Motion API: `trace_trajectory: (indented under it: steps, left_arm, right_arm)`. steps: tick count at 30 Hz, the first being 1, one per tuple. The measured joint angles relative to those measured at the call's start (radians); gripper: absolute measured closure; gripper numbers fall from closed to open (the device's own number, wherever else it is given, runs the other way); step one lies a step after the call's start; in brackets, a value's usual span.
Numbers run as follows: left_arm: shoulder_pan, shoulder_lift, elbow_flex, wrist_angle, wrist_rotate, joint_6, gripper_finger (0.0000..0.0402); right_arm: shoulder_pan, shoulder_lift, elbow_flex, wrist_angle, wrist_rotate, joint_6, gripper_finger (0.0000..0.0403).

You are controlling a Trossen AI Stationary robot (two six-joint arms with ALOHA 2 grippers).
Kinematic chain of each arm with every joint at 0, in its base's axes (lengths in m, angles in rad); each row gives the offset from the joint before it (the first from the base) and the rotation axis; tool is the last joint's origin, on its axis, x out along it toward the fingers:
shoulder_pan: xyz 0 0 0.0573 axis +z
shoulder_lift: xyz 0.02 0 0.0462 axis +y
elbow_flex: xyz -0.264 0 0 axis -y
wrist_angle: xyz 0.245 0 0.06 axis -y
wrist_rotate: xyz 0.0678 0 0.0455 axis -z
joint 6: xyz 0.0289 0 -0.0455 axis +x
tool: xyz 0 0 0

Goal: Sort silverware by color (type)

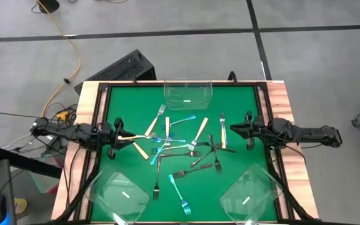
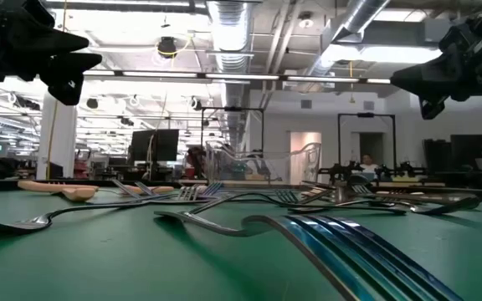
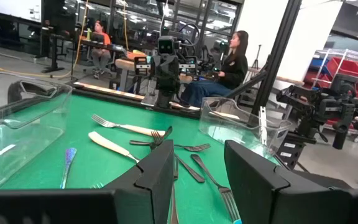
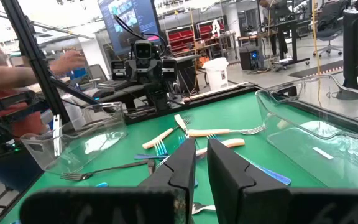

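We see the silverware (image 1: pixel 180 147) scattered mid-mat, none in the three clear tubs (image 1: pixel 188 92) yet. Our left gripper (image 1: pixel 119 139) hovers at nine o'clock of the pile, fingers spread with nothing between them; the nearest cream-handled fork (image 1: pixel 137 135) lies just toward three o'clock from it, long axis running nine-to-three. The right gripper (image 1: pixel 237 130) waits at three o'clock, fingers nearly together, empty

Bright overhead light; blurred foreground fork (image 2: pixel 341 242)
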Motion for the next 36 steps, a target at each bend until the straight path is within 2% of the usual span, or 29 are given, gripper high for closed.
trace_trajectory:
  steps: [33, 36]
  left_arm:
    - [0.000, 0.000, 0.000, 0.001, -0.008, 0.000, 0.0274]
    - [0.000, 0.000, 0.000, 0.006, -0.025, -0.049, 0.0274]
  right_arm:
    - [0.000, 0.000, 0.000, 0.000, 0.000, 0.000, 0.0337]
    - [0.000, 0.000, 0.000, 0.000, 0.000, 0.000, 0.0337]
